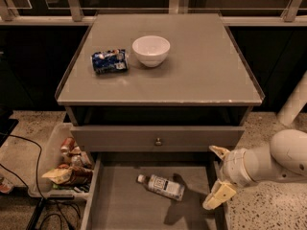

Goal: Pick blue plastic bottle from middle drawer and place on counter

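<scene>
Step in hand looks like the approach to the pick. The tabletop (206, 71), above the drawer (120, 205), has no bottle on it yet. The drawer is pulled out and open. The robot arm (273, 162) comes in from the drawer's right side. The claw (217, 174) hangs over the drawer's right wall, fingers apart, holding nothing. The bottle (161, 186) lies on its side on the drawer floor, near the middle, cap toward the drawer's left.

Next move, as a guess: the claw goes left and down into the drawer and turns so its fingers straddle the bottle's body across its width. Then it closes, lifts clear of the drawer walls and sets the bottle on the tabletop.

Materials:
- Tabletop: flat, gray, matte, squarish, thin raised side edges, front edge scuffed.
- Drawer: wide, shallow, gray, plain smooth floor, low thin walls.
- Closed drawer front (115, 139), just above the open drawer: flat gray with a small round knob (158, 141).
- Arm: smooth white rounded shell.
- Bowl (151, 50) on the tabletop: white, round, glossy.
- Can (110, 61) beside the bowl: crushed, blue and white, crinkled metal.
- Bottle: small, clear-grayish plastic, white cap, pale label. Likely light and prone to rolling.
- Claw fingers: pale tan, blunt.
</scene>
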You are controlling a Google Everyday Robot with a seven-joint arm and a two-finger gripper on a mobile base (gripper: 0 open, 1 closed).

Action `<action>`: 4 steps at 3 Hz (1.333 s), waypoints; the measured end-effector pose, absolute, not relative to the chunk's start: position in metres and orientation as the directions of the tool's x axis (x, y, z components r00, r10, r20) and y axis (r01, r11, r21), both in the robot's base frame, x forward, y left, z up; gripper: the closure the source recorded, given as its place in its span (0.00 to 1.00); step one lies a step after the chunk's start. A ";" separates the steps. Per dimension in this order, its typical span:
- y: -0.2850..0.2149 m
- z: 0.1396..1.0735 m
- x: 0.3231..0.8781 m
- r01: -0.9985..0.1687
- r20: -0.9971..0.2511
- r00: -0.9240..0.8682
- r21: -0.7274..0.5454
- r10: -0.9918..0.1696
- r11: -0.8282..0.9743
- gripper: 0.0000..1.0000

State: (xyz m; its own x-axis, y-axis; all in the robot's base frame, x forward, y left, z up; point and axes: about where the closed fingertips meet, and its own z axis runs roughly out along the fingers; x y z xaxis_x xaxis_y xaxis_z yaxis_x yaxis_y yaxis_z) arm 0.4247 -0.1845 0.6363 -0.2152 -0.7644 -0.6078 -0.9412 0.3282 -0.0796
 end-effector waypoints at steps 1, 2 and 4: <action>-0.184 0.636 0.425 -0.941 -0.608 -0.215 -0.080 -0.764 0.328 0.00; -0.172 0.600 0.430 -0.944 -0.606 -0.238 -0.040 -0.759 0.329 0.00; -0.149 0.501 0.444 -0.928 -0.656 -0.312 0.057 -0.687 0.367 0.00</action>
